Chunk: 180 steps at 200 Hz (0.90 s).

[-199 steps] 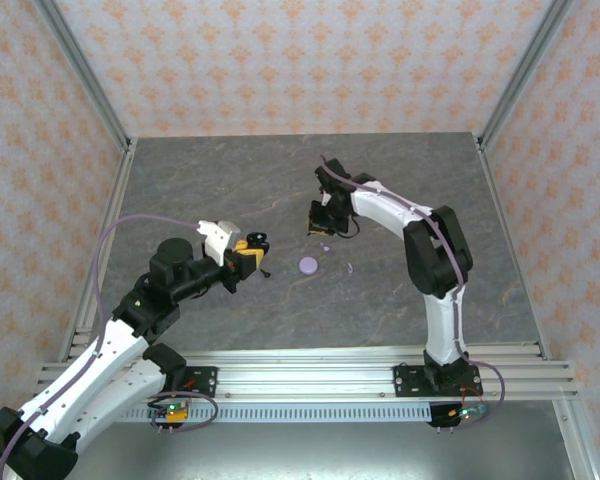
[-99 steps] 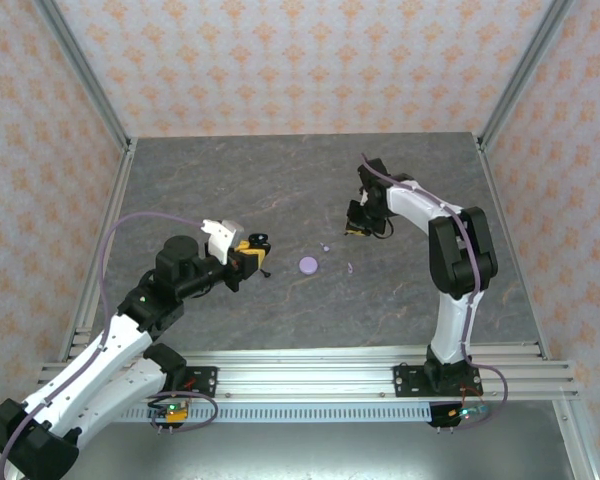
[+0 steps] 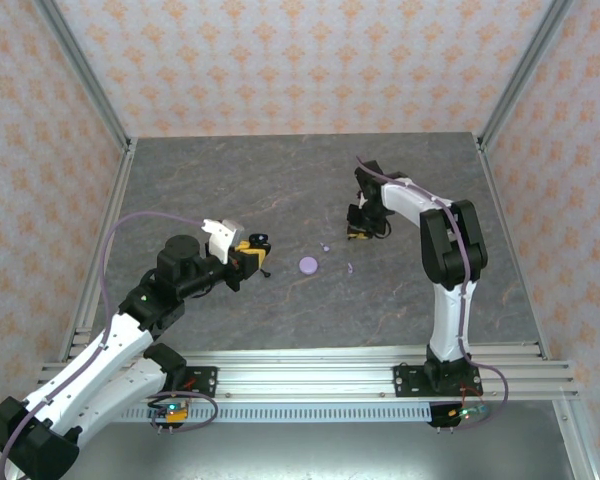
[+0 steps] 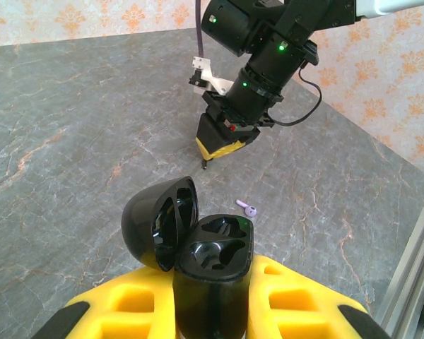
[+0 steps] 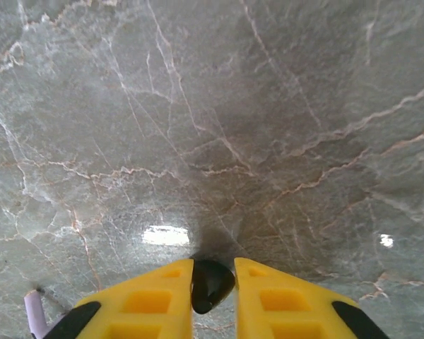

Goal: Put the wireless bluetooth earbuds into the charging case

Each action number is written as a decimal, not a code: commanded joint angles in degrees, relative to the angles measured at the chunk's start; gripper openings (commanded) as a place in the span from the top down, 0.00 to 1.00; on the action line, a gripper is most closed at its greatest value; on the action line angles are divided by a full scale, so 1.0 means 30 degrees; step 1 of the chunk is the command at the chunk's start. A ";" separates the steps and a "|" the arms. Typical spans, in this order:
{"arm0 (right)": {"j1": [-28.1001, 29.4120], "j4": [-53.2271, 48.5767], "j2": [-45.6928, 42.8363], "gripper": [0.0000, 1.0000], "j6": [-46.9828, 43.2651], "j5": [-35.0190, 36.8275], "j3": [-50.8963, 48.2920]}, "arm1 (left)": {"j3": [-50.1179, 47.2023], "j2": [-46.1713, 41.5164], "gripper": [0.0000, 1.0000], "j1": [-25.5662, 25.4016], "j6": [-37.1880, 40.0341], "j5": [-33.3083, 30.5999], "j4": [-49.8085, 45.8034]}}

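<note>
L gripper (image 4: 212, 279) clamping case (image 4: 213, 256) (open), R gripper (image 5: 213, 271) pinching blk earbud (image 5: 210, 284)

We see a grey marble-veined tabletop (image 3: 230, 190), pale pink walls (image 3: 280, 60) patterned with orange florets, a glossy black charging case (image 4: 213, 272), a glossy black earbud (image 5: 210, 284), a small lavender earbud (image 4: 249, 208) and a round lavender disc (image 3: 309, 265). The left hand (image 4: 208, 296) and right hand (image 5: 212, 272) have yellow pads.

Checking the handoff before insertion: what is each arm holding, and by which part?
Left jaws clamp the open black charging case by its lower body. Right jaws pinch a small black earbud at their tips; which part cannot be told.
</note>
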 commanded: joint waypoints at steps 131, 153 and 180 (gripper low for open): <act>-0.0002 -0.0987 -0.2522 0.82 -0.0116 0.2711 -0.1342 | 0.0348 0.0439 0.89 -0.0127 -0.0036 -0.0198 0.0357; 0.0014 -0.0998 -0.2096 0.88 0.0229 0.2843 -0.1300 | 0.0378 0.0466 0.89 -0.0131 -0.0018 -0.0213 0.0322; 0.0014 -0.0856 -0.1450 0.92 0.0466 0.2638 -0.1056 | 0.0407 0.0523 0.89 -0.0120 0.0003 -0.0228 0.0313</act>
